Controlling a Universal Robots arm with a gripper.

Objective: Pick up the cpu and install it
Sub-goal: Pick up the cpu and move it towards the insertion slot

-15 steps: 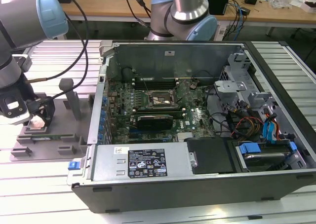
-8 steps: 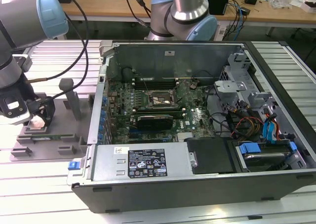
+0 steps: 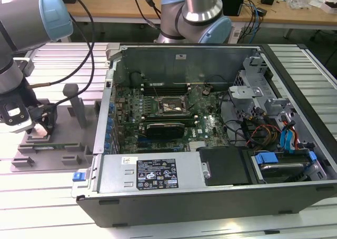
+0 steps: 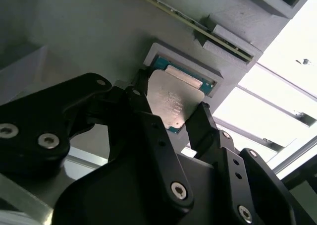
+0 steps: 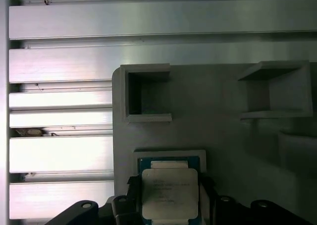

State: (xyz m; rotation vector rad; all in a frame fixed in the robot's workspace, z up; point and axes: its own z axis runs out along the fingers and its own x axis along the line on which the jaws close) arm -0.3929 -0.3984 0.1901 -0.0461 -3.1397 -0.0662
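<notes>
The cpu [image 4: 171,98] [image 5: 170,195] is a small square chip with a pale silvery top and a green rim. It lies in a square recess of the grey plastic fixture [image 3: 58,144] [image 5: 223,136] at the exterior view's left. My gripper [image 3: 39,128] [image 4: 171,108] [image 5: 170,188] is down on the fixture, its black fingers [image 4: 143,98] [image 5: 132,188] pressed against two opposite edges of the chip. The dark socket frame [image 3: 171,107] sits on the motherboard inside the open computer case [image 3: 158,173], well to the right of the gripper.
An upright grey post [image 3: 76,105] stands on the fixture just right of the gripper. The case wall [image 3: 102,123] rises between fixture and motherboard. A second robot arm [image 3: 195,12] stands behind the case. Cables and drive bays [image 3: 274,139] crowd the case's right side.
</notes>
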